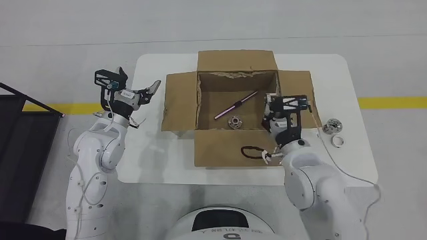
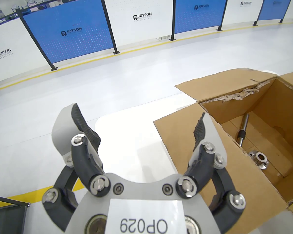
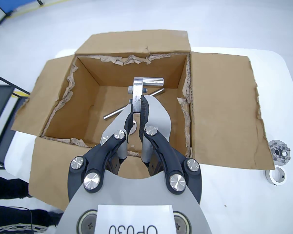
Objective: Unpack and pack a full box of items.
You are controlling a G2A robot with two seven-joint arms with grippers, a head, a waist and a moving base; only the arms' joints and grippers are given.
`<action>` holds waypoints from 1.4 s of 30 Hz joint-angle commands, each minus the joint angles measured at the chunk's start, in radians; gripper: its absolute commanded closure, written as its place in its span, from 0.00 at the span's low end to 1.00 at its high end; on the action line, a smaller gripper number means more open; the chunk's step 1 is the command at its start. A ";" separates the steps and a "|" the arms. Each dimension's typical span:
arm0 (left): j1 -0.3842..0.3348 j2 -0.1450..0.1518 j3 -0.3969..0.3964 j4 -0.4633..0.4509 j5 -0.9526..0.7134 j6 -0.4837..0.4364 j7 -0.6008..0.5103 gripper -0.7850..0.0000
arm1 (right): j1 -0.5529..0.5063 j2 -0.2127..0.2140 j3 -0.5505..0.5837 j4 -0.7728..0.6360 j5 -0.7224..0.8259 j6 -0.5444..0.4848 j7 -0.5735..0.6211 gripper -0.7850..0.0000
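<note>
**Right arm, part in transit.** My right end effector point(image 3: 137, 105) is clenched on a metal clamp block point(image 3: 142, 86). I grip it by its flat plate, and the cylindrical barrel lies crosswise beyond the fingertips. It hangs over the right side of the open cardboard box point(image 1: 179, 100).

**Box floor.** Below lies a steel rod point(image 1: 235, 105), its long axis running from near-left to far-right. A flanged hub point(image 1: 234, 121) sits just on the near side of it.

**Counter.** On the counter point(image 1: 160, 160), right of the box's right flap, sit a jaw coupling point(image 1: 331, 128) and, nearer, a collar ring point(image 1: 338, 141).

**Left arm.** My left end effector point(image 2: 136, 125) is released, fingers spread and holding nothing, beside the left flap at the counter's left edge.

**Judgement.** Unpacking appears to be in hand, with two parts out and two yet inside. The set-down place lies rightward from the block, across the right flap, and my right arm is the nearer. The block must clear that flap's edge.
</note>
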State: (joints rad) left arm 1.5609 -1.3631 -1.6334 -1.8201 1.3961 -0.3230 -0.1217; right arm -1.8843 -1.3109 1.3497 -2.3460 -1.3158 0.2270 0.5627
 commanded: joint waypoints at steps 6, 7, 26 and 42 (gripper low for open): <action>0.000 0.000 0.000 0.000 0.000 0.000 0.000 0.00 | -0.074 0.005 0.081 -0.004 0.088 -0.065 -0.082 1.00; 0.000 0.000 0.000 0.000 0.000 0.000 0.000 0.00 | -0.074 0.005 0.081 -0.004 0.088 -0.065 -0.082 1.00; 0.000 0.000 0.000 0.000 0.000 0.000 0.000 0.00 | -0.350 0.022 0.706 0.185 0.578 -0.385 -0.128 1.00; 0.000 0.000 0.000 0.000 0.000 0.000 0.000 0.00 | 0.014 0.075 0.618 0.520 0.498 -0.410 0.302 1.00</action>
State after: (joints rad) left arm 1.5609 -1.3631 -1.6334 -1.8201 1.3961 -0.3230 -0.1217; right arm -1.8752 -1.2370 1.9706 -1.8325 -0.8158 -0.1773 0.8577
